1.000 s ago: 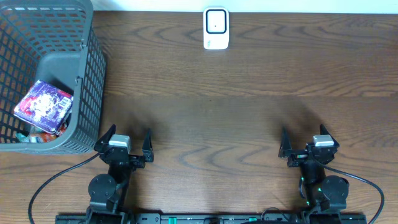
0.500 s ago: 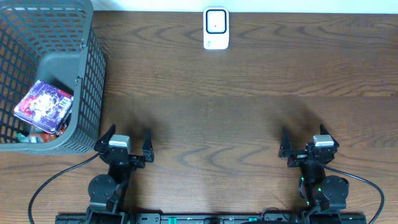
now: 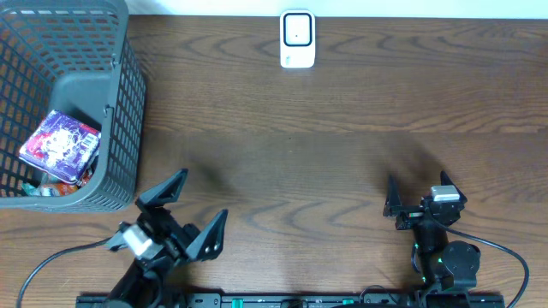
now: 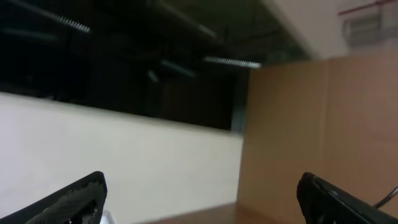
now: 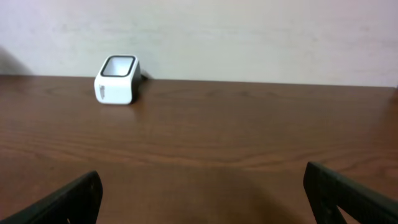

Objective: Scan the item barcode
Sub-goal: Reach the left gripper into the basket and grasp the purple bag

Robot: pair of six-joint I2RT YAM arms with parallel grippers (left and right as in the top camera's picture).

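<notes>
The item, a colourful purple and white packet (image 3: pixel 60 145), lies inside the grey mesh basket (image 3: pixel 124 120) at the far left. A white barcode scanner (image 3: pixel 297 38) stands at the table's back edge, and the right wrist view has the scanner (image 5: pixel 117 79) at its upper left. My left gripper (image 3: pixel 195 208) is open and empty near the front left, turned at an angle towards the right. Its wrist view shows the left gripper (image 4: pixel 199 186) against only wall and ceiling. My right gripper (image 3: pixel 417 188) rests open and empty at the front right, with bare wood ahead of the right gripper (image 5: pixel 202 180).
Other small packets (image 3: pixel 38 186) lie under the item at the basket's bottom. The basket's tall wall stands just left of my left arm. A pale wall runs behind the table's back edge.
My left arm has lifted and swung: its gripper now points diagonally to the right and its camera looks up at the wall. The right arm has not moved.
</notes>
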